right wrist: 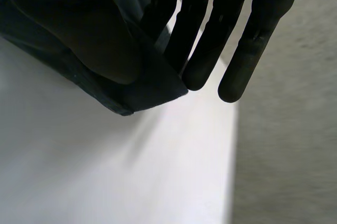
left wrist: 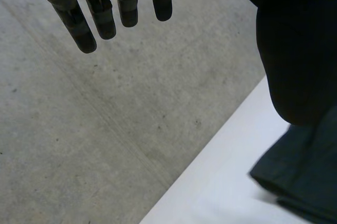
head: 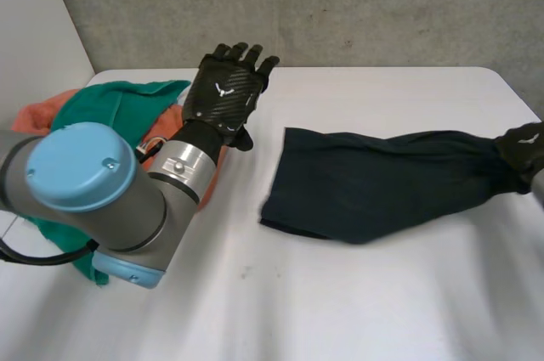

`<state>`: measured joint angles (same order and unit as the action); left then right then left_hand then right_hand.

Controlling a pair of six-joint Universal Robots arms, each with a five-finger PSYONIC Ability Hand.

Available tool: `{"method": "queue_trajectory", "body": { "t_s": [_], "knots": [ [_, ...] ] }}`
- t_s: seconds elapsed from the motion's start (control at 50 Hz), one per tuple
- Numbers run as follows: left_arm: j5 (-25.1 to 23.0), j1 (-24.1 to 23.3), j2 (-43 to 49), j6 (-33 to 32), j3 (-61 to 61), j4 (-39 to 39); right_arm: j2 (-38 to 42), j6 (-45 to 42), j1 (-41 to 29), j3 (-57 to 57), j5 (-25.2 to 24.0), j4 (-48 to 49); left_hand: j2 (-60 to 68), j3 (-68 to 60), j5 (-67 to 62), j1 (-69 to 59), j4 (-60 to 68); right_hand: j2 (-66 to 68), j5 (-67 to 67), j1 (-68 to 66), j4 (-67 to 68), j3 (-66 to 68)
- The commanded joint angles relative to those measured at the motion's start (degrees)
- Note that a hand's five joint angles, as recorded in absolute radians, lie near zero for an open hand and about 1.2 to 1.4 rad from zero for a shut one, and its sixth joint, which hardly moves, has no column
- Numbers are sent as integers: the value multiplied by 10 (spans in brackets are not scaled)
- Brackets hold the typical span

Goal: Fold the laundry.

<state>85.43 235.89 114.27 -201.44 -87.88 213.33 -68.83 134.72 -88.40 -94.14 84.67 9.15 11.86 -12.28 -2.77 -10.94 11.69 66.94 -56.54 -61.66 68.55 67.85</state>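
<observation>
Since the dark cloth (head: 374, 183) lies partly on the white table (head: 340, 293) with its long axis running side to side in the head view, here's the setup: the right hand (head: 520, 147) holds its right end up off the table, and the left hand (head: 223, 93) hangs raised beside the pile of teal and orange laundry (head: 119, 102), apart from the cloth's free left end but clearly the nearer hand to it. Left wrist view: fingers (left wrist: 100, 18) straight, holding nothing, aimed at the concrete wall (left wrist: 105, 129), with the cloth down on the thumb side. Right wrist view: thumb (right wrist: 84, 39) and straight fingers (right wrist: 208, 50) pinch the cloth's edge. My guess is the right hand folds its end over to the left next.
</observation>
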Motion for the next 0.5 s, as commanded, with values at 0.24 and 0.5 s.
{"method": "queue_trajectory", "body": {
  "t_s": [0.24, 0.5],
  "knots": [
    [3, 7, -20, 34, -12, 2, 76, -108, -290, 6, -232, 176, -19, 23, 28, 9, -17, 131, -135, -183, 115, 122],
    [3, 0, 7, 35, 52, 9, -1, 49, -290, -17, -234, 177, -19, 23, 28, 9, -17, -569, 565, 517, -585, -578]
  ]
}}
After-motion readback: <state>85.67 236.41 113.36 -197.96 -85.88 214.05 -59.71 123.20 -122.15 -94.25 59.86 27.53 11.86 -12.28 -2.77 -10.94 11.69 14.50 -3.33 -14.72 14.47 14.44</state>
